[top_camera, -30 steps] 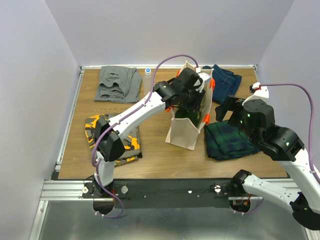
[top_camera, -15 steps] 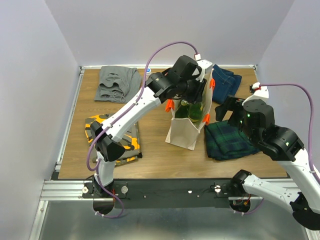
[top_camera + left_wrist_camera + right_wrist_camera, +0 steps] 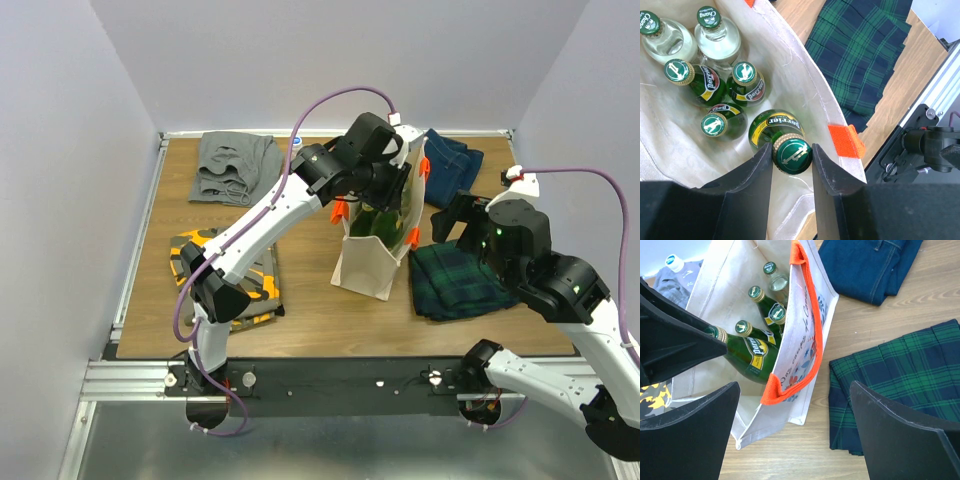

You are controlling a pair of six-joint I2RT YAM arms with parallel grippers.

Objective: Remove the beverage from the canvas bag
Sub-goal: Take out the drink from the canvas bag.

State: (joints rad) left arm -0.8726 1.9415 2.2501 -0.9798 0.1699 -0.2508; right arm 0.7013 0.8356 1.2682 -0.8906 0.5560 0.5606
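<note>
**Left claw clamped on a bottle neck, bottle inside the bag**

Obs. 1: The green bottle (image 3: 774, 126) with a yellow-edged label sits inside the canvas bag (image 3: 805, 90), against the wall nearest the camera in the left wrist view. Its gold-rimmed green cap shows directly between the two black fingers. From the right wrist view the bottle leans, its neck slanting up toward the black body of the left arm, base down in the bag.

Obs. 2: The left gripper (image 3: 792, 152) is narrowed onto the neck just under the cap. Both fingers (image 3: 765, 165) touch it, one on each side. The grip is at the bag's mouth, not above it.

Obs. 3: Five more bottles stand deeper in the bag: three green bottles (image 3: 720, 125) and two clear bottles (image 3: 715, 32), all capped, clustered close together, apart from the fingers.

Obs. 4: The bag stands upright mid-table (image 3: 300, 310). An orange handle (image 3: 807, 315) lies along its rim.

Obs. 5: The right gripper (image 3: 795, 390) hovers beside the bag on the plaid side, jaws spread wide, holding nothing.

Obs. 6: Around the bag:
- a green plaid cloth (image 3: 460, 285) just right of it
- folded jeans (image 3: 455, 160) behind that
- a grey garment (image 3: 235, 165) at far left
- an orange-and-black printed garment (image 3: 195, 250) near left, partly under the left arm
</note>
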